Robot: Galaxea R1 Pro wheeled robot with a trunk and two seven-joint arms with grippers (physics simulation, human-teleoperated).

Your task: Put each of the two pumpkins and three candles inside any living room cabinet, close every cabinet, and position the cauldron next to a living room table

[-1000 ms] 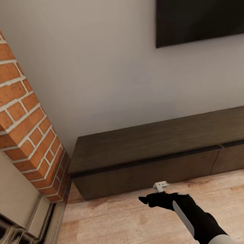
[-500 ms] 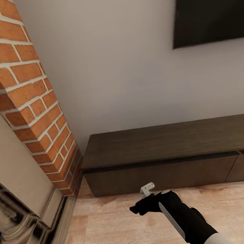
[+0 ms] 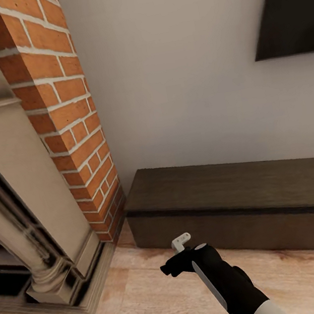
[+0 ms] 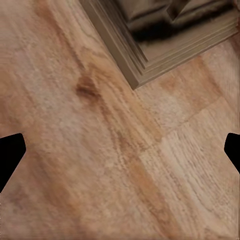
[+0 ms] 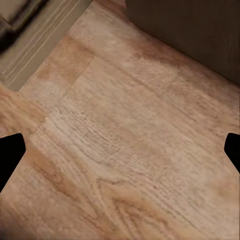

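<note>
We see the cabinet (image 3: pixel 236 200) shut against the wall, beside the brick fireplace (image 3: pixel 63 116). Both grippers, left (image 4: pixel 120 150) and right (image 5: pixel 120 150), hang over wooden floor (image 5: pixel 120 165), fingers apart, empty.

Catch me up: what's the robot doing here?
Nothing is being handled right now. The robot faces the low dark cabinet against the wall, beside the brick fireplace, with its drawer fronts shut. Its right arm reaches over the wood floor in front. Both wrist views look down at bare floor, jaws spread and empty.
</note>
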